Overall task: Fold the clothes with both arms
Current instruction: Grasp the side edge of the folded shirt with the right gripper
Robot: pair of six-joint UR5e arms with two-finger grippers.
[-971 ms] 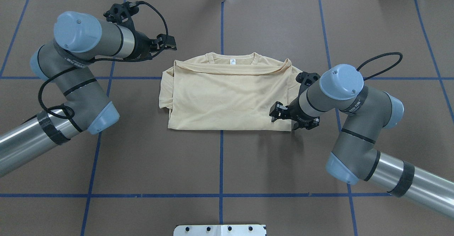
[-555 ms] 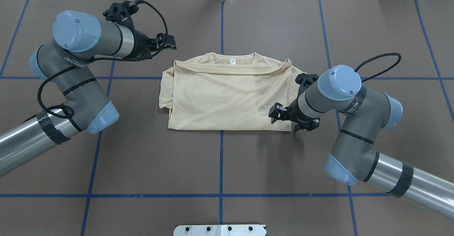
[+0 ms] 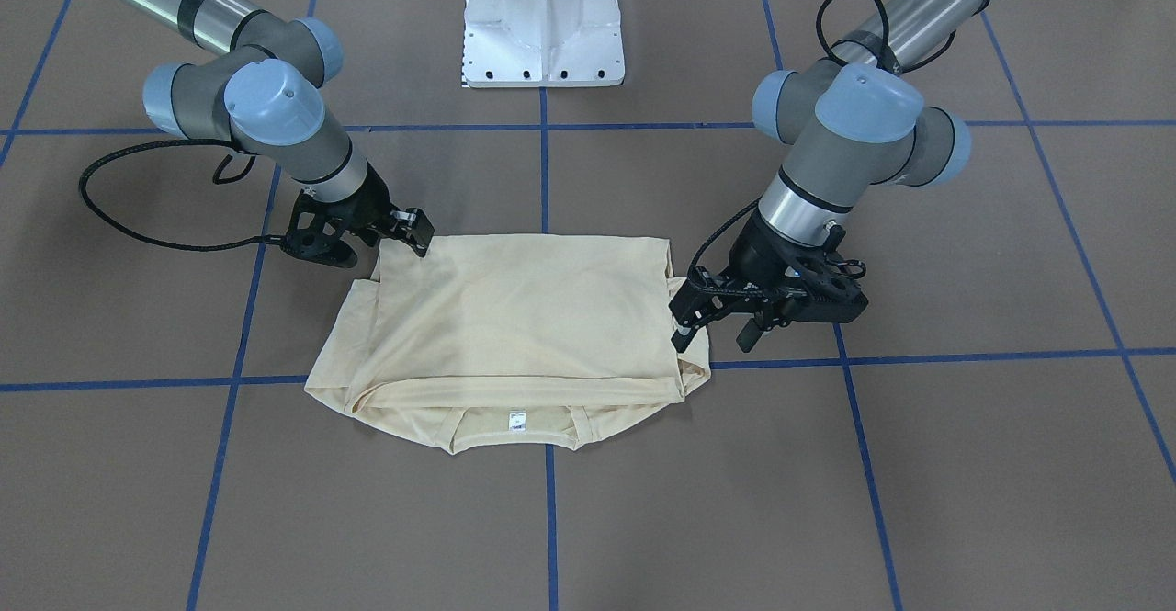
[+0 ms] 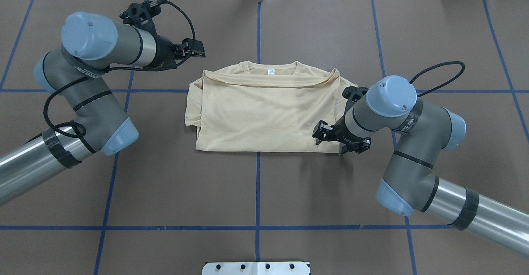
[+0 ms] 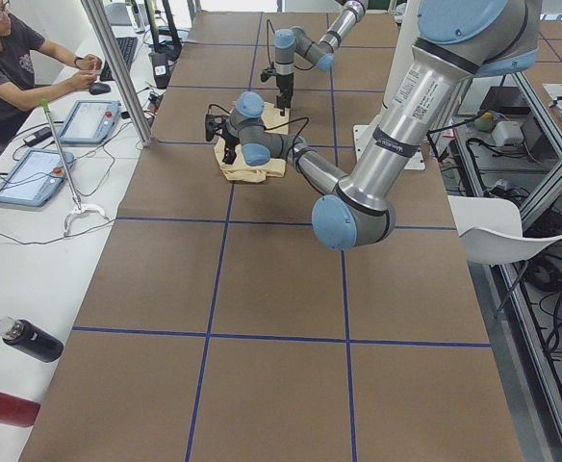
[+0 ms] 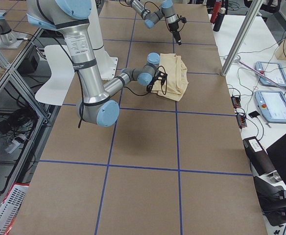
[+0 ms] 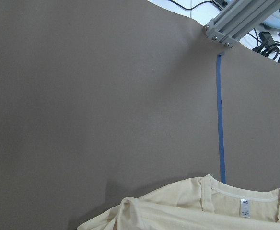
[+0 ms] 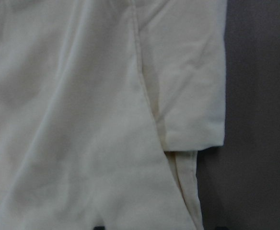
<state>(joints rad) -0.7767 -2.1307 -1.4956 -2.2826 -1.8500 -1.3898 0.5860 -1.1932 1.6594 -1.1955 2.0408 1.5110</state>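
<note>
Overhead exterior shows you one shirt (image 4: 264,113), cream-yellow, folded to a rough rectangle with the plain side up. It lies at the centre of the brown worktop (image 4: 256,192), across the middle blue tape line. One white neck tag (image 4: 271,72) sits at the collar, on the edge away from the robot. Folded layers stick out at both side edges.

Arms counted: two.
- Left arm (image 4: 82,84): its gripper (image 4: 198,50) hangs beyond the shirt's far left corner, near it but apart. The fingers are parted with nothing between them.
- Right arm (image 4: 413,134): its gripper (image 3: 418,234) is over the shirt's near right corner. Your right wrist view shows two dark tips spread at its bottom edge above the cloth, so the fingers are parted. I cannot tell whether they touch the cloth.

One white pedestal (image 3: 544,23) stands at the robot's side of the worktop.

Exterior left shows one seated person (image 5: 12,67) at the side table, two control tablets (image 5: 90,120) and two bottles, one black (image 5: 31,339) and one red (image 5: 2,404).
</note>
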